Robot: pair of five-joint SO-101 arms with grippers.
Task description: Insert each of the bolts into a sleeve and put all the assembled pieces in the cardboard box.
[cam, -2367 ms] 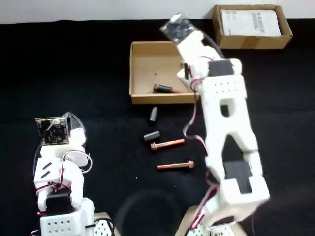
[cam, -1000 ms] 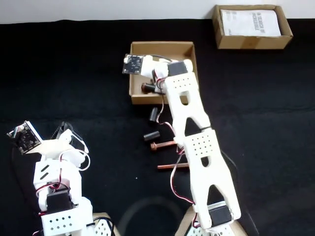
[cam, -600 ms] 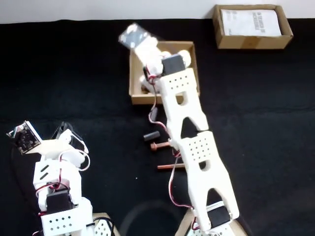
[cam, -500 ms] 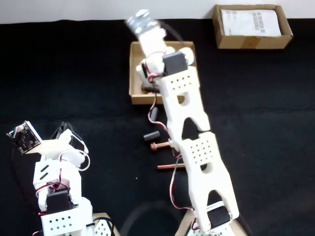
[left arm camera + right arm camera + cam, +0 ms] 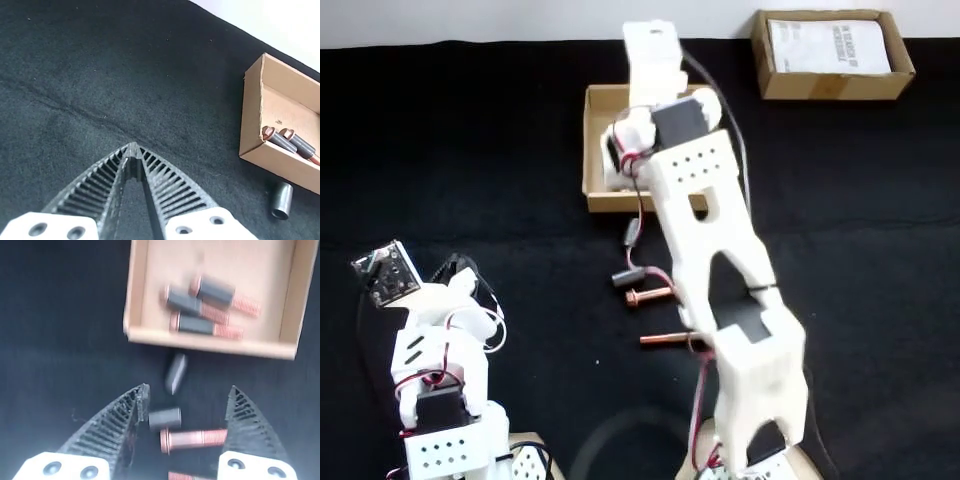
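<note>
Bolts pushed into sleeves, three pieces (image 5: pixel 200 305), lay in your brown cardboard box (image 5: pixel 134 295). Two copper metal bolts (image 5: pixel 192 438) and two dark tube sleeves (image 5: pixel 176 372) lay loose on the tabletop (image 5: pixel 60 340). Your right gripper (image 5: pixel 187 390) gaped empty; your left gripper (image 5: pixel 132 150) was pinched closed.

3 assembled pcs (image 5: pixel 192 324) in box (image 5: pixel 210 344)

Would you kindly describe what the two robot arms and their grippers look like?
Both the left arm and right arm are white plastic segments with hole patterns and cut-outs, black servos at the joints, and red, white and black cables. The left gripper and right gripper have black, ribbed, triangular fingers on white mounts with screw holes.
</note>
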